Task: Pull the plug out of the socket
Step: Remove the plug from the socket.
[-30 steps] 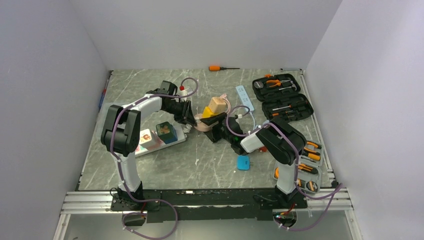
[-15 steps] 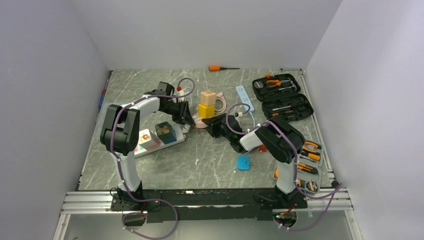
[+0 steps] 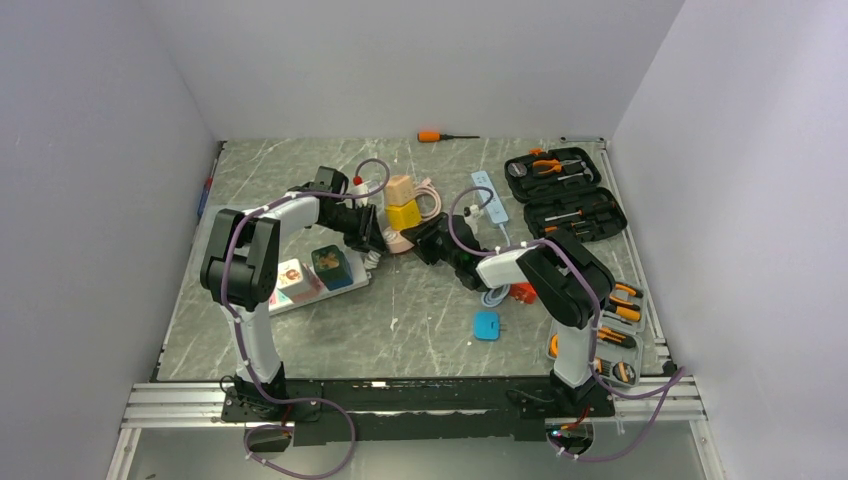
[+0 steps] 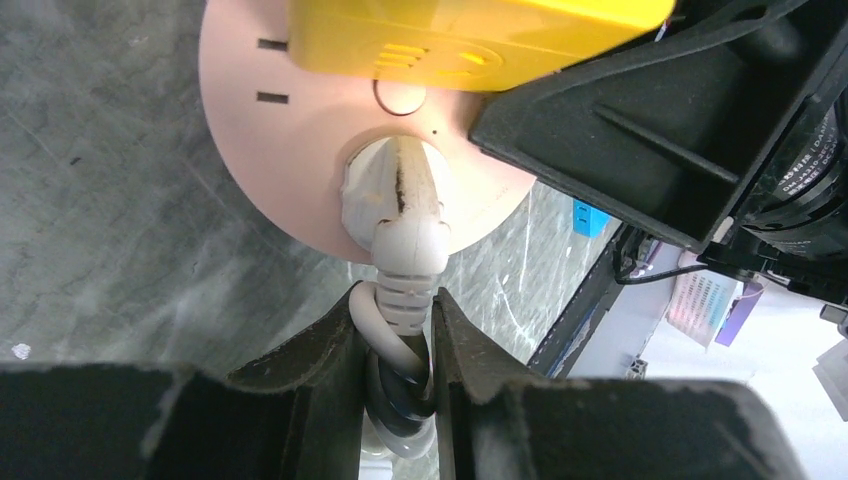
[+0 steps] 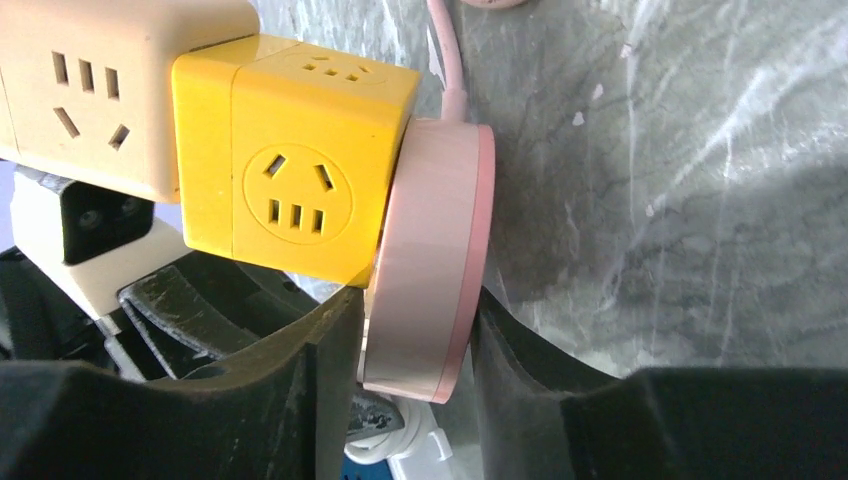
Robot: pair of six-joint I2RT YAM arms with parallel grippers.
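A pink round plastic disc [image 5: 430, 270] gripped from two sides on the table [image 3: 420, 320].
The left end effector [image 4: 398, 320] pinches the ribbed sleeve of the white plug [image 4: 398, 195] seated in the disc, shown only by the left wrist. The right end effector [image 5: 415, 310] clamps the disc's rim beside a yellow cube adapter [image 5: 300, 190]. The long white power strip [image 3: 308, 288] lies left of the disc, outlets indistinct. A printed slip [image 4: 705, 305] beyond the disc is unreadable.
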